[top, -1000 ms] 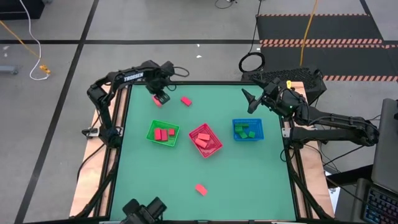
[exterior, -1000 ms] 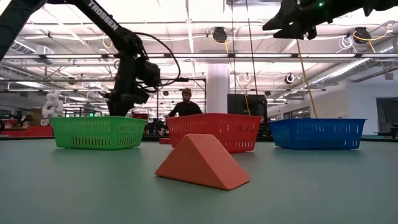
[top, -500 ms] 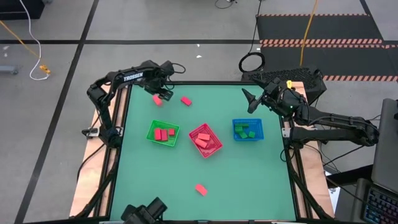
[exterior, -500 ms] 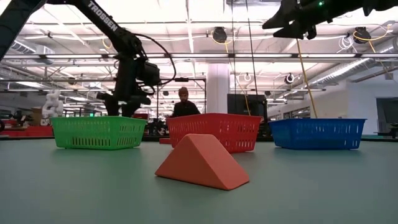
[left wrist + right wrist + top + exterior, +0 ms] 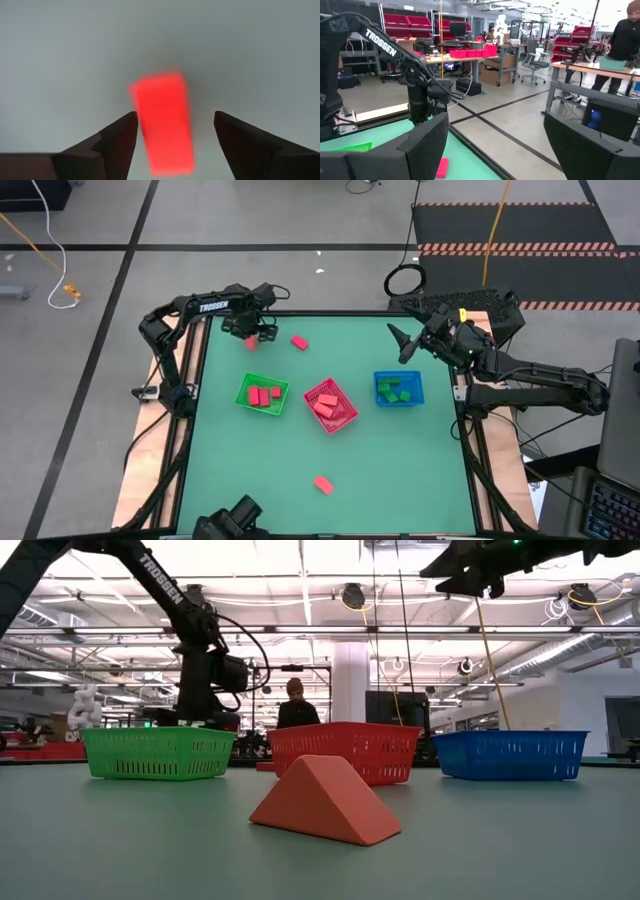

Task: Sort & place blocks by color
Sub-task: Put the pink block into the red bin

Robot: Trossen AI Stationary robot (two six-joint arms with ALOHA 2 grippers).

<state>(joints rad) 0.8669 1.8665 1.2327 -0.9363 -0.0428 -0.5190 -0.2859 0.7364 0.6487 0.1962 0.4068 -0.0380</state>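
Observation:
My left gripper [image 5: 256, 333] is open over the table's far left part, pointing down. In the left wrist view its fingers [image 5: 175, 114] stand on either side of a red bar block [image 5: 162, 122], which lies flat on the table [image 5: 250, 341]. A second red block [image 5: 299, 341] lies just to its right. A salmon wedge block [image 5: 323, 484] rests near the near edge [image 5: 325, 800]. Red blocks lie in the green basket [image 5: 243, 385] and the red basket [image 5: 349, 412], green ones in the blue basket [image 5: 418, 379]. My right gripper [image 5: 397, 338] waits open, high over the far right.
The three baskets stand in a row across the table's middle [image 5: 155, 752] [image 5: 345, 750] [image 5: 510, 753]. Bare green table lies between them and the near edge. A person [image 5: 296, 712] stands in the room beyond the far edge.
My left gripper has come down a little above the red bar block and turned somewhat. The block has stayed on the table.

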